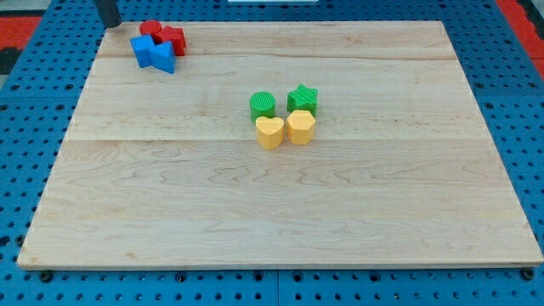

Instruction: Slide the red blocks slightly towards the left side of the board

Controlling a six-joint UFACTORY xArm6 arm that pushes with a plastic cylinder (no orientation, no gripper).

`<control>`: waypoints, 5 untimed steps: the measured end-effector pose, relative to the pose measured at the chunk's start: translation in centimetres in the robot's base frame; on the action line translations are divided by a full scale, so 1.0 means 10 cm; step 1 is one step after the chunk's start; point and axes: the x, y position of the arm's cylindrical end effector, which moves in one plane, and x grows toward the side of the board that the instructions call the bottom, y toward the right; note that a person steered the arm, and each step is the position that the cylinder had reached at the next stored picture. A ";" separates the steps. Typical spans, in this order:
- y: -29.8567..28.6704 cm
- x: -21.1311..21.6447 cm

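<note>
Two red blocks sit touching at the board's top left: a round one (151,30) and a blocky one (174,39) to its right. Two blue blocks (154,53) lie touching just below them. My rod comes in at the view's top left and my tip (110,24) rests at the board's top left corner, a short way to the left of the red round block and apart from it.
Near the middle of the wooden board (280,212) stands a tight cluster: a green cylinder (263,105), a green star (303,99), a yellow heart (269,132) and a yellow hexagon-like block (301,127). Blue pegboard surrounds the board.
</note>
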 end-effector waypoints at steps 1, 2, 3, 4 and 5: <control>0.38 0.00; 0.54 0.00; 1.13 0.05; 1.45 0.16; 1.39 0.41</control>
